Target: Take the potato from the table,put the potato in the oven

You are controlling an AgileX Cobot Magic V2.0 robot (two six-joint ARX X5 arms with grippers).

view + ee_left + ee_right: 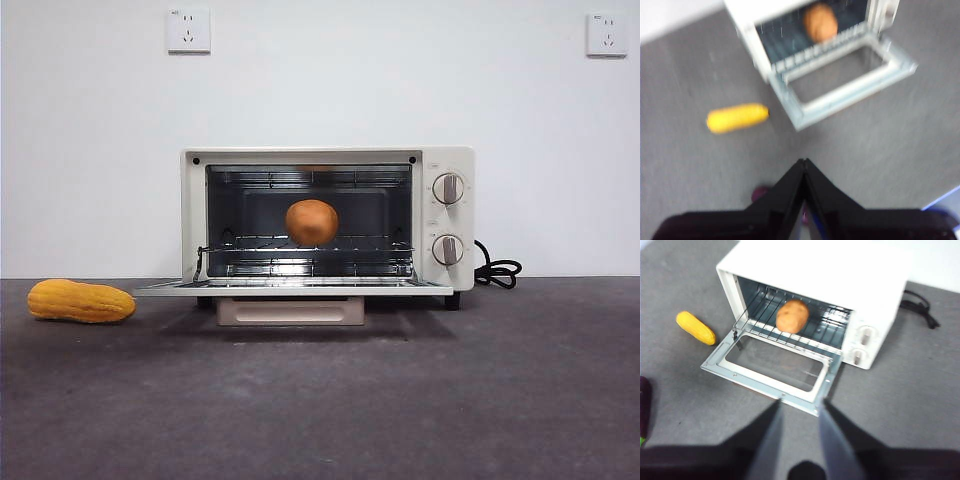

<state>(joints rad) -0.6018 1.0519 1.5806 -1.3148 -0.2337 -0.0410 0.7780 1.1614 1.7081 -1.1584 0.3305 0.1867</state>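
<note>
Potato (312, 222) inside open oven (445, 158)

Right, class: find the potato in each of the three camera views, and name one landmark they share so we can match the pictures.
Front view: the potato sits on the wire rack inside the open oven.
Left wrist view: blurred, on the rack inside the oven, behind the lowered door.
Right wrist view: on the rack, inside the oven.
Shared landmark: the yellow corn cob lying on the table beside the oven.

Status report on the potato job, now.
Left gripper shut, empty, clear of oven; right gripper open, empty. Potato on the oven rack, door down. Corn cob aside on table.
</note>
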